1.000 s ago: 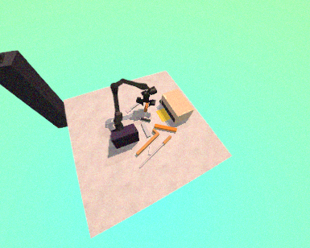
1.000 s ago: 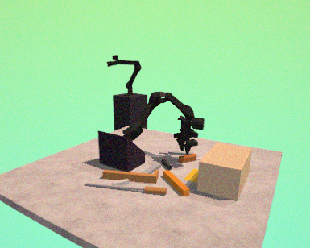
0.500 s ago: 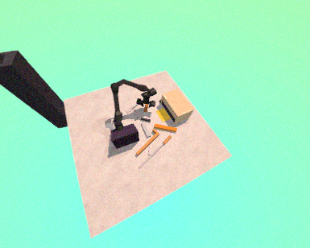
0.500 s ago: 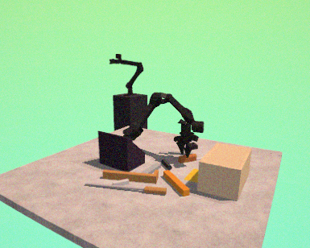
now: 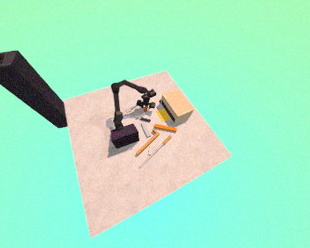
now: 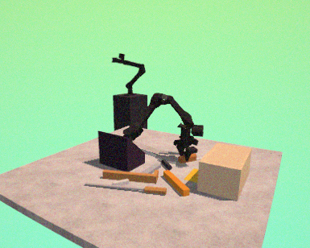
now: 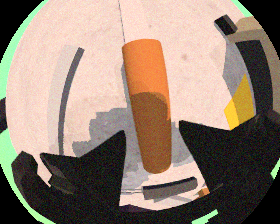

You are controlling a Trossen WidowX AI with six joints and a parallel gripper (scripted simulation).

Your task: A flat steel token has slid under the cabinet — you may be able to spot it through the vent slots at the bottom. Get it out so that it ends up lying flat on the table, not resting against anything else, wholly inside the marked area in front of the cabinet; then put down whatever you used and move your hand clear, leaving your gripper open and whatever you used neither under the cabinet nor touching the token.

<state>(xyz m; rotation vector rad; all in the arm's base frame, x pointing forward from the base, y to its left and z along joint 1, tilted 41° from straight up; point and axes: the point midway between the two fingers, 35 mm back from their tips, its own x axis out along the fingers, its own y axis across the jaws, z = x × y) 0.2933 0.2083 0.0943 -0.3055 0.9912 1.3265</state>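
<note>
My gripper point(image 5: 146, 106) point(image 6: 188, 155) point(image 7: 152, 129) is open and points down, its fingers on either side of an orange handle point(image 7: 145, 65) point(image 6: 193, 158), with gaps between handle and fingers in the wrist view. A thin rod runs from the handle's far end. The tan cabinet point(image 5: 179, 102) point(image 6: 223, 165) point(image 7: 256, 31) stands beyond, with a dark slotted front. The yellow marked area point(image 5: 163, 115) point(image 6: 192, 175) point(image 7: 241, 102) lies before it. The steel token cannot be made out in any view.
A thick orange bar point(image 5: 165, 128) point(image 6: 175, 183), an orange L-shaped stick point(image 5: 147, 143) point(image 6: 130, 176) and a rod with an orange grip point(image 5: 167, 140) point(image 6: 155, 190) lie on the table. A short dark piece point(image 5: 145, 119) point(image 6: 166, 164) point(image 7: 170, 189) lies near the gripper.
</note>
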